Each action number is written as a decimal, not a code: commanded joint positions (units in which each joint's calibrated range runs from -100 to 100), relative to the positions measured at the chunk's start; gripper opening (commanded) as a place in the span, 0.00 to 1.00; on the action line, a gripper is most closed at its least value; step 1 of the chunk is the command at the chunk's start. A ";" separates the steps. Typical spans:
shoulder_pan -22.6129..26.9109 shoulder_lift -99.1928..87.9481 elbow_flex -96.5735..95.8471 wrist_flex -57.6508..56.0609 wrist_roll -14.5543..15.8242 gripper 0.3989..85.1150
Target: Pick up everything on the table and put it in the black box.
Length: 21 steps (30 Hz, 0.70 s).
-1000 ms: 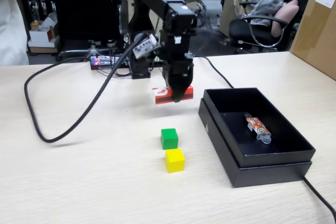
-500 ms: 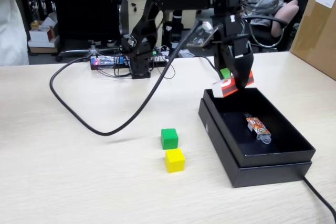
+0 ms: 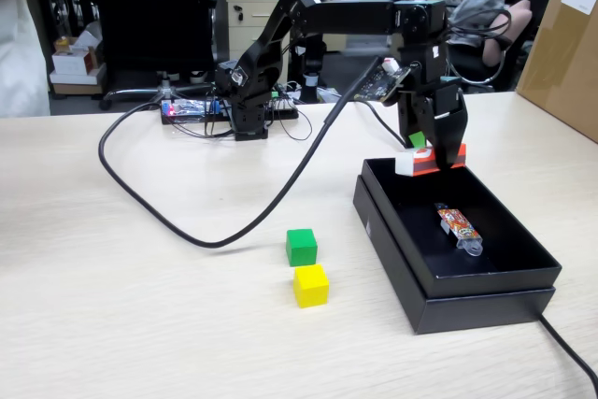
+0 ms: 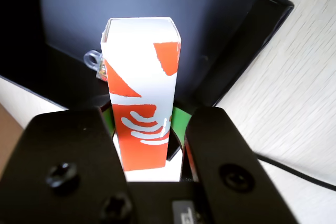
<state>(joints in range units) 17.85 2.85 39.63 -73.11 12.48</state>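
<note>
Pincer gripping red block, black box holding packet

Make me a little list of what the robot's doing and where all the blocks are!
pincer: shut on red block, over the box's far end
box: black, has a small packet inside
green cube: on table, outside box
yellow cube: on table, just in front of green cube
left to move: both cubes
</note>
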 commanded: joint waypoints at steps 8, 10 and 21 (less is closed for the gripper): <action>-2.88 -0.15 -12.62 8.70 -0.34 0.01; -2.93 -0.61 -13.16 8.70 -0.34 0.02; -2.30 -5.20 -15.43 8.62 -0.39 0.35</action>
<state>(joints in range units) 15.21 3.36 22.47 -64.31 12.38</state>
